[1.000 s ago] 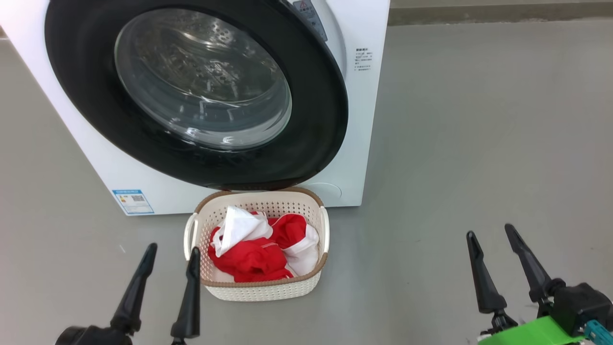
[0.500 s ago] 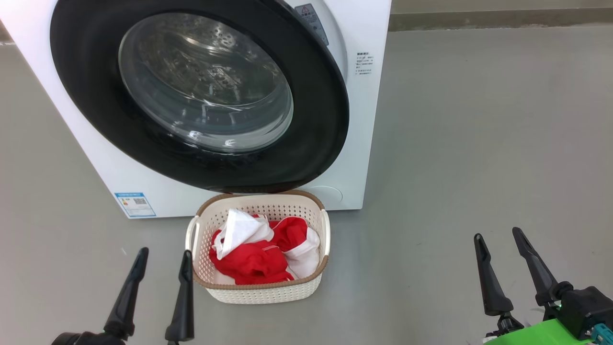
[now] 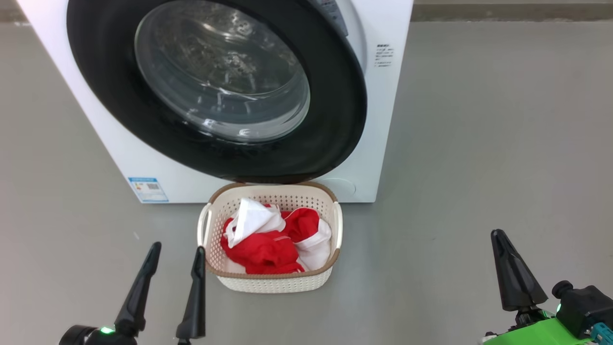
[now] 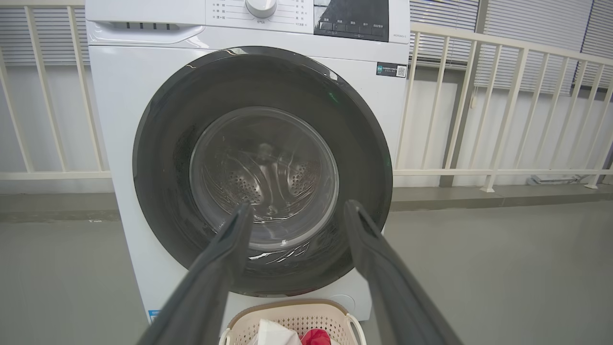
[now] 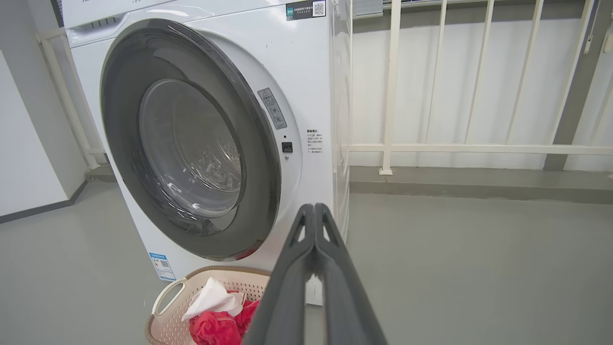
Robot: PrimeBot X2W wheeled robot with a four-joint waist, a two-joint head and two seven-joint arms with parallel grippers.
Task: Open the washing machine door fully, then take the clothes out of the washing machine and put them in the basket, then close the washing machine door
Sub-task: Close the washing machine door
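Observation:
The washing machine (image 3: 390, 120) stands white and boxy ahead, and the washing machine door (image 3: 337, 120), glossy black with a clear bulging window, stands ajar at its front. The drum behind the glass looks bare. In front of it on the floor sits the cream basket (image 3: 273, 286) holding the red and white clothes (image 3: 266, 251). My left gripper (image 3: 177, 248) is open and empty just left of the basket. My right gripper (image 3: 500, 235) is shut on nothing, well to the basket's right. In the right wrist view its fingers (image 5: 313, 207) press together; the left wrist view shows spread fingers (image 4: 298, 207) before the door (image 4: 163, 158).
Grey floor (image 3: 479, 143) spreads wide to the right of the machine. A white railing (image 5: 479, 148) on a low kerb runs behind the machine. A pale wall (image 5: 28, 143) stands to the machine's left in the right wrist view.
My right gripper has closed its fingers together. The head camera has shifted, so the whole picture sits a little further right. The left gripper stays open.

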